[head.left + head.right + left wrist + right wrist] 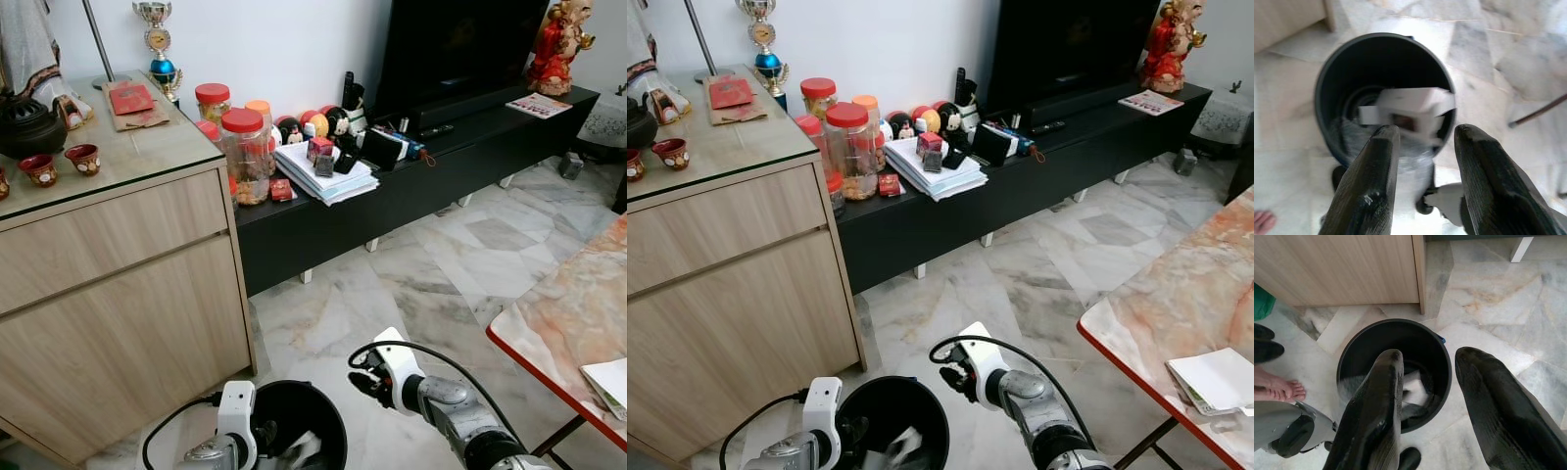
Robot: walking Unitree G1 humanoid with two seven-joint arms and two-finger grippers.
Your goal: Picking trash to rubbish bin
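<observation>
Round black bin [1393, 340] stands upright on the marble floor; blurred white carton [1410, 108] at its mouth, toward 3 o'clock

The floor [460, 264] is laid in pale veined marble tiles. A light wooden cabinet [118, 294] is set against the white wall [294, 49]. Beside it, a low black TV console [441, 171] is positioned on white feet. A red-edged marble tabletop [573, 313] is seen at the right
</observation>
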